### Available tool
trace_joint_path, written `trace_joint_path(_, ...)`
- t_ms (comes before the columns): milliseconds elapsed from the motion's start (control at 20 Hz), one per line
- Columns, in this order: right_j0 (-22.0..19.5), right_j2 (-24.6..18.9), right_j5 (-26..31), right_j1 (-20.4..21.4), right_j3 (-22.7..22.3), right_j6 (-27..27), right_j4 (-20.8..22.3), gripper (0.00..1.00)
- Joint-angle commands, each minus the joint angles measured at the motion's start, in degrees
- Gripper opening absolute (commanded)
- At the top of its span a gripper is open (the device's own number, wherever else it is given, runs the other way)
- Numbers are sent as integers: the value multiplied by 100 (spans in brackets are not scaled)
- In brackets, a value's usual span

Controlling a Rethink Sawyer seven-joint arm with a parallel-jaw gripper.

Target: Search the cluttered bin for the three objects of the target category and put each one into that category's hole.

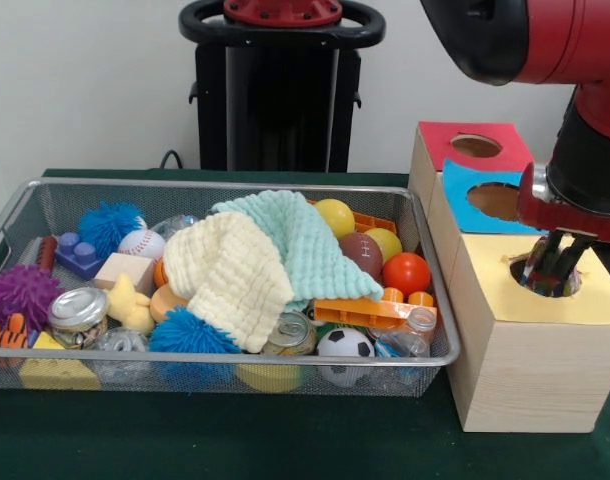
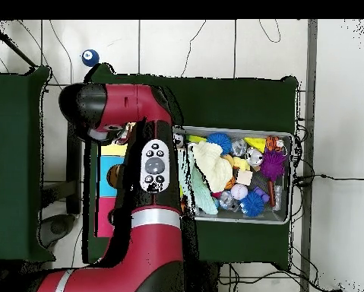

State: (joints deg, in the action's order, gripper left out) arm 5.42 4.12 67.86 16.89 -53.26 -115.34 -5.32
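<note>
My gripper (image 1: 551, 272) reaches down into the hole of the yellow-topped box section (image 1: 585, 300) at the right; its tips are hidden inside the hole, where something dark and mottled shows. The wire bin (image 1: 225, 184) at the left holds many small things. Among them are a soccer ball (image 1: 344, 343), a brown football (image 1: 362, 252), a baseball (image 1: 141, 243), an orange ball (image 1: 406, 272), tin cans (image 1: 77, 308) and blue spiky balls (image 1: 190, 333). Two knitted cloths, cream (image 1: 230, 275) and mint (image 1: 305, 240), lie over the middle. In the overhead view the arm (image 2: 150, 167) hides the gripper.
The wooden box also has a blue-topped hole (image 1: 495, 200) and a red-topped hole (image 1: 476, 146) behind the yellow one. The bin (image 2: 238, 219) stands close beside the box. A black pedestal (image 1: 275, 90) stands behind the bin. A green cloth (image 1: 285, 440) covers the table.
</note>
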Motion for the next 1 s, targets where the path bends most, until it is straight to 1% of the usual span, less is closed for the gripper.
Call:
trace_joint_path(50, -107, -473, 884, 181, 113, -443, -194, 0)
trace_joint_path(150, -122, -444, 1021, 161, 218, -438, -157, 0)
trace_joint_path(300, -158, -423, 1033, 98, 186, -350, -85, 0)
trace_joint_path(400, -175, -416, 917, -26, 144, -274, -11, 0)
trace_joint_path(500, -194, -432, 581, -134, 32, -224, 34, 0)
trace_joint_path(650, -184, -438, 316, -129, -111, -233, 41, 0)
trace_joint_path(1000, -155, -477, 508, -35, -22, -315, -42, 0)
